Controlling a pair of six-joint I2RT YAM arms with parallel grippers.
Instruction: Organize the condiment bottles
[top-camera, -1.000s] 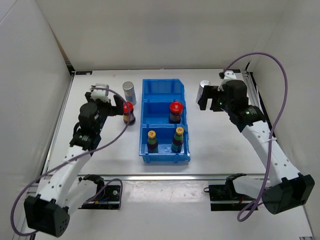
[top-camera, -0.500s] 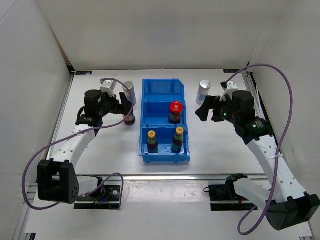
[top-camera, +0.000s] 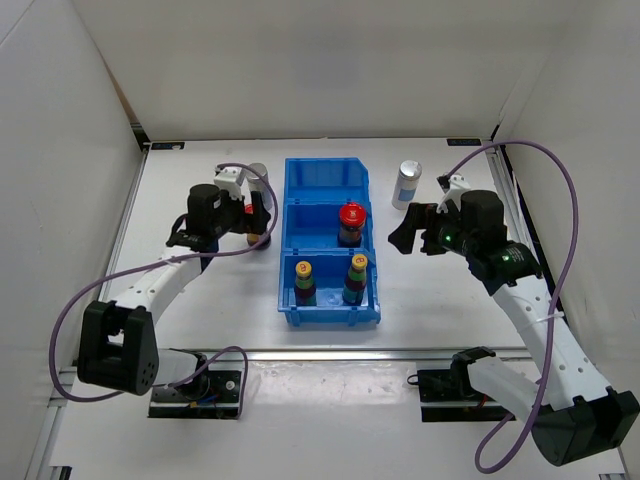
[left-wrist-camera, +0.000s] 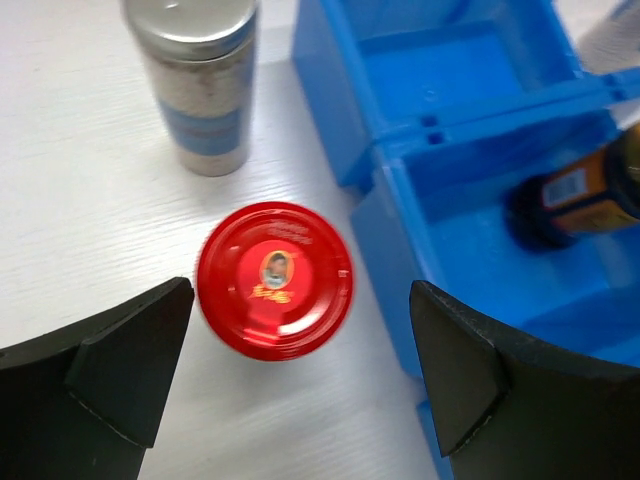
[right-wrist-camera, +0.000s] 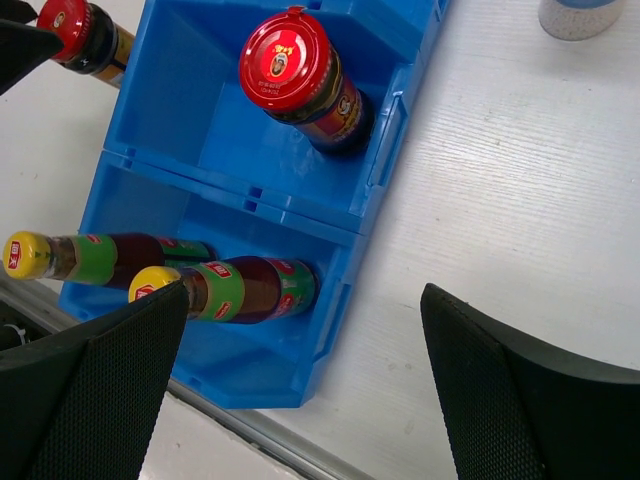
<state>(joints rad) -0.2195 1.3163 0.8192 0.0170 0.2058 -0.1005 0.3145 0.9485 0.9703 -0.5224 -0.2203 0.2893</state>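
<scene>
Nothing here reads as a clear word or number. The loose red-capped bottle, just left of the blue bin, has a small round portrait emblem on its cap with gold script beneath, too blurred to read. The binned red-capped bottle, in the bin's middle compartment, carries gold cap print, also illegible. In the near compartment, one yellow-capped bottle and its twin show small red marks on caps and labels, unreadable.

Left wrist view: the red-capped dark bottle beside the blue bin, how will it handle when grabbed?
The dark bottle with the round red cap stands upright, so an off-centre touch from the open left tool could tip it. Its round, glossy cap looks slippery; gripping lower seems safer. It looks rigid, perhaps glass, so likely heavy for its size.
</scene>
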